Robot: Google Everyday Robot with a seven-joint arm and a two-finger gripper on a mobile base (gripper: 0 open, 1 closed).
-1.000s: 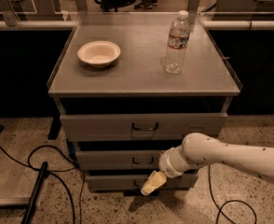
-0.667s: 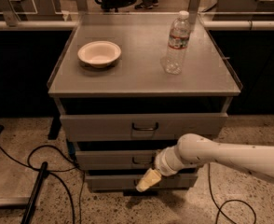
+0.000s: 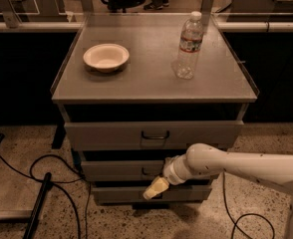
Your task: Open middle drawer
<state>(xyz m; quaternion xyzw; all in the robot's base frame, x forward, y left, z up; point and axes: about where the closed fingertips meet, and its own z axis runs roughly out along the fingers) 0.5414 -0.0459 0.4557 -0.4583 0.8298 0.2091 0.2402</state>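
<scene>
The grey cabinet has three drawer fronts. The middle drawer (image 3: pixel 114 171) is the low flat front between the top and bottom ones, with a small dark loop handle (image 3: pixel 148 172) at its centre. The front looks pushed in. My gripper (image 3: pixel 155 188), cream-coloured at the tip of a white arm (image 3: pixel 226 163) that reaches in from the right, hangs just below and slightly right of that handle, in front of the gap above the bottom drawer. It does not touch the handle. The arm hides the right part of the middle front.
The top drawer (image 3: pixel 101 135) and bottom drawer (image 3: pixel 116 195) flank the middle one. A white bowl (image 3: pixel 106 57) and a clear water bottle (image 3: pixel 188 46) stand on the cabinet top (image 3: pixel 136 81). Black cables (image 3: pixel 52 183) lie on the floor at left.
My gripper has moved a little left and down, closer to the middle drawer's handle. The drawers, bowl and bottle have not moved.
</scene>
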